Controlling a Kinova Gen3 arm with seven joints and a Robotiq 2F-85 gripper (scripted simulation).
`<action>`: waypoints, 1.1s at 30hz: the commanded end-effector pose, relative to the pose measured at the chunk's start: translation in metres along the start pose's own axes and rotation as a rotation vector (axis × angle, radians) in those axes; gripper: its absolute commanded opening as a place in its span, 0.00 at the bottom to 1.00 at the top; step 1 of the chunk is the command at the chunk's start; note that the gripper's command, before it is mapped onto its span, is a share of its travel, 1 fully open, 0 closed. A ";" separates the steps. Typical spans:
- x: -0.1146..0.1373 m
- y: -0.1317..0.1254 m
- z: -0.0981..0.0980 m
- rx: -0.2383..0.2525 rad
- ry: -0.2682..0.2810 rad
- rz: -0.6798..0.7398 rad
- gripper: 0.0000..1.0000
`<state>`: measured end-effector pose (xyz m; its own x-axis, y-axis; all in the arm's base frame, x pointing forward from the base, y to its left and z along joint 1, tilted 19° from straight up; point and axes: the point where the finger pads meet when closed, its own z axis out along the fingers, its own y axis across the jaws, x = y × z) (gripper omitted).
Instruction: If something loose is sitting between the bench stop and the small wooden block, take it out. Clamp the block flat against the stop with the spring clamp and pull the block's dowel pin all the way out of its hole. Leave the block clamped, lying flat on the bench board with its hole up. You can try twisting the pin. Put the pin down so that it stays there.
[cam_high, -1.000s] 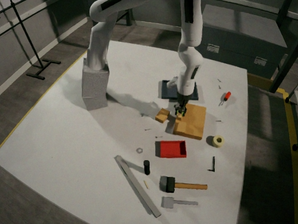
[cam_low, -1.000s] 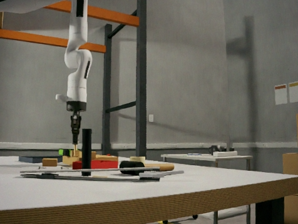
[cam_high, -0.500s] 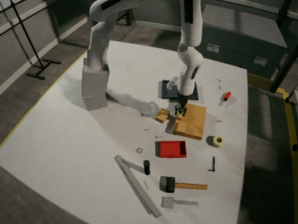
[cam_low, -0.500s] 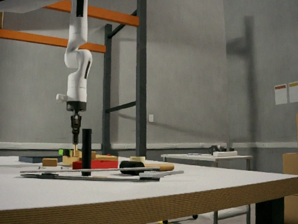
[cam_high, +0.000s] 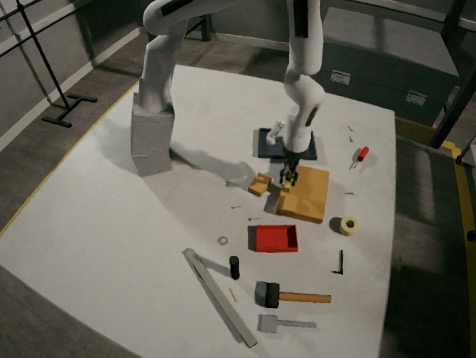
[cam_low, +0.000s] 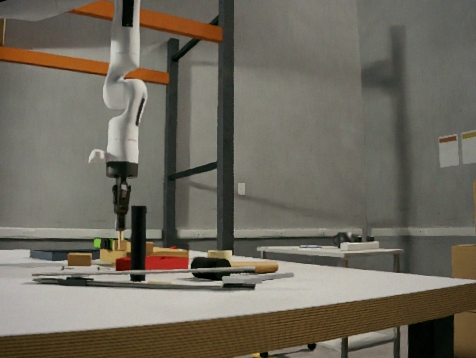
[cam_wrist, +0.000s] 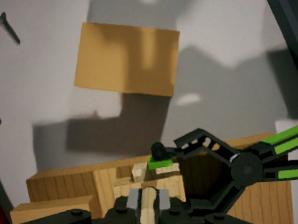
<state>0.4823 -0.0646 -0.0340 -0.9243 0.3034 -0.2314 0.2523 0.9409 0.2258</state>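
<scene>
From here, the fingers (cam_high: 288, 178) (cam_low: 120, 223) look closed round the dowel pin (cam_low: 120, 235) (cam_wrist: 148, 207), upright at the bench board's (cam_high: 312, 192) (cam_wrist: 267, 210) ten o'clock in the top view. A skewed pull might bind it, dragging the block (cam_wrist: 172, 186) from the clamp (cam_low: 104, 243) (cam_wrist: 245, 169).

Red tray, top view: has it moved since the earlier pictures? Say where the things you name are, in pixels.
No. The red tray (cam_high: 270, 239) (cam_low: 167, 263) shows no visible shift against the arm's base (cam_high: 151, 145).
</scene>
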 end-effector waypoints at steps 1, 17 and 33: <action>-0.001 0.000 -0.001 0.000 -0.001 -0.023 0.10; -0.001 0.000 -0.001 0.000 -0.001 -0.112 0.10; -0.001 0.000 -0.001 0.000 -0.001 -0.196 0.10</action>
<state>0.4823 -0.0647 -0.0338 -0.9547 0.1278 -0.2686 0.0805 0.9803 0.1801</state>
